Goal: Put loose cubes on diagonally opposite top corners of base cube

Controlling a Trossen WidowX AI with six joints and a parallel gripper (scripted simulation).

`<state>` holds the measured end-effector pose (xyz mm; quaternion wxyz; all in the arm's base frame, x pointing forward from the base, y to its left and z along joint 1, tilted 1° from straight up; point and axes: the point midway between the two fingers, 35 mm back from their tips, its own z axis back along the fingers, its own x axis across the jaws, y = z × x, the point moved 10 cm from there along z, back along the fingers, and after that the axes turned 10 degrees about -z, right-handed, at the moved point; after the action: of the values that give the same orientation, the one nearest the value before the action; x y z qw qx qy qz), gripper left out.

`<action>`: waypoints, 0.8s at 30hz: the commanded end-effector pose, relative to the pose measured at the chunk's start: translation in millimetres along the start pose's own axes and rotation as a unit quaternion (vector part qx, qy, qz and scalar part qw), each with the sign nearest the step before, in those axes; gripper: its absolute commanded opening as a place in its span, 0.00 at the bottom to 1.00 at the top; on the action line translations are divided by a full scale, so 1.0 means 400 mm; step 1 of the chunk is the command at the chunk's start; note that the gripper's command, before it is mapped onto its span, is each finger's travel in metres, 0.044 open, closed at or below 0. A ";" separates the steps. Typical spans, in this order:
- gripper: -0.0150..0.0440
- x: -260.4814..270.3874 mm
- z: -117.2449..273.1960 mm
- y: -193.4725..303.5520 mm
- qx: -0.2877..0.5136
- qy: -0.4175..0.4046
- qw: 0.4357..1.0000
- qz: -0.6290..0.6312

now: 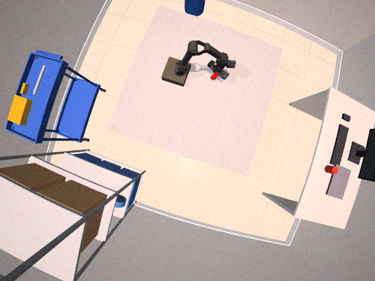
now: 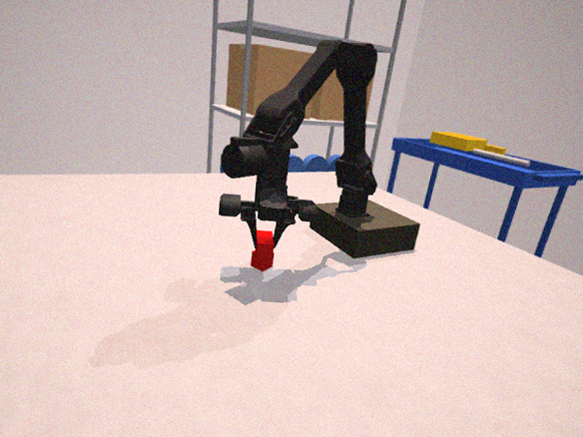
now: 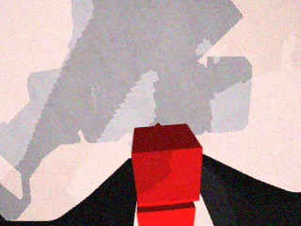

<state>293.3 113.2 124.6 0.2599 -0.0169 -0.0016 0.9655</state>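
Red plastic-looking loose cube, the held one [image 1: 215, 73] [image 2: 264, 235] [image 3: 166, 174]: it sits between the fingers of the black pincer [image 1: 215, 73] [image 2: 265, 241] [image 3: 165, 162], which is narrowed onto it. Second red loose cube [image 1: 213, 77] [image 2: 264, 247] [image 3: 166, 218] is up on the base, just beside the held one; wrist view shows a thin dark band between them, gap size unclear. Red fixed base cube [image 2: 261, 261] [image 3: 158, 124] is underneath on the pale pink desk [image 1: 193, 120] [image 2: 269, 390] [image 3: 28, 28], mostly covered; one corner pokes out past the held cube.

Step, as judged: final seating and release on the opposite corner. Held cube looks about level, but you can't confirm full contact from these views. Check that its underside is flat on the base before you let go; if not, ease straight down, no sideways drift. Keep its center inboard of the base edges, or it may tip once freed. Don't close up the gap: a nudge toward the neighbour could knock that one off its corner.

Then open slowly and evenly, just enough to free both sides. Wide fingers risk brushing the neighbour. Pause, see that it stands, lift straight up, and only swing away once the tips are above both tops.
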 end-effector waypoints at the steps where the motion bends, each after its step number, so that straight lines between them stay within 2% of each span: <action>1: 0.60 0.000 0.000 -0.001 -0.002 -0.001 1.000 -0.001; 24: 0.60 0.000 0.077 0.000 0.000 0.000 1.000 0.000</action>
<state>291.9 112.9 148.7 0.2596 -0.0141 0.0005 0.9656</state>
